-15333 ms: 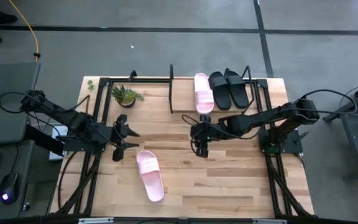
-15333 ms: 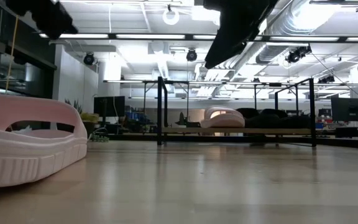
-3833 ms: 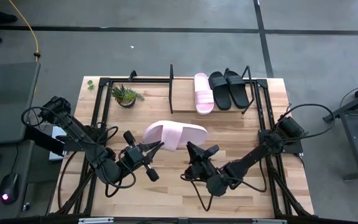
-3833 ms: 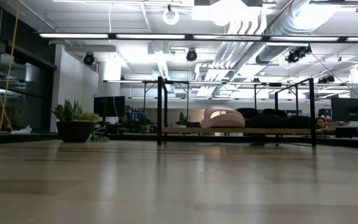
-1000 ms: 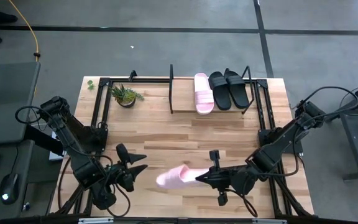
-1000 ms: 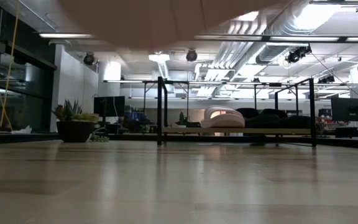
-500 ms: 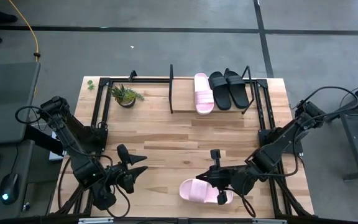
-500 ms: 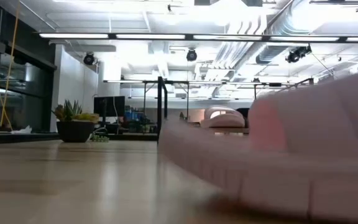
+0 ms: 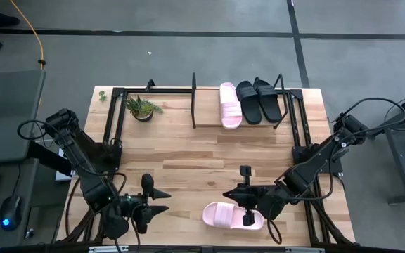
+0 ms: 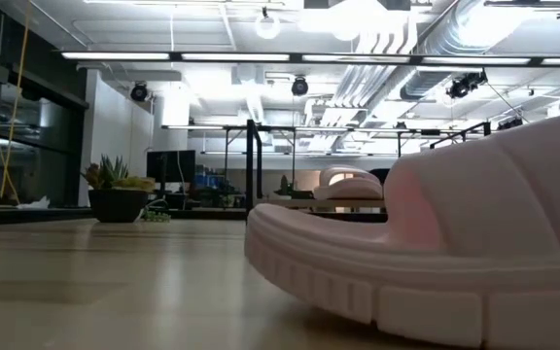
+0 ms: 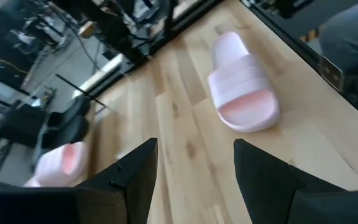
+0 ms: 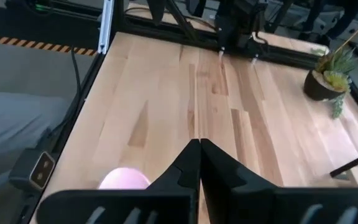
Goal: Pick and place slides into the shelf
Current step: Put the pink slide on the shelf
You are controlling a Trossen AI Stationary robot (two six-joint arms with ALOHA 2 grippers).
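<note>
The high view looks straight down from well above the table, taking in its whole top and both arms. The low view sits at table height, very close to the loose pink slide, which fills its right half, and faces level across toward the shelf far behind. The left wrist view looks forward past its own tool and across the boards, sharing that same pink slide with the high and low views. The right wrist view looks over its tool toward the potted plant, also seen from above.
</note>
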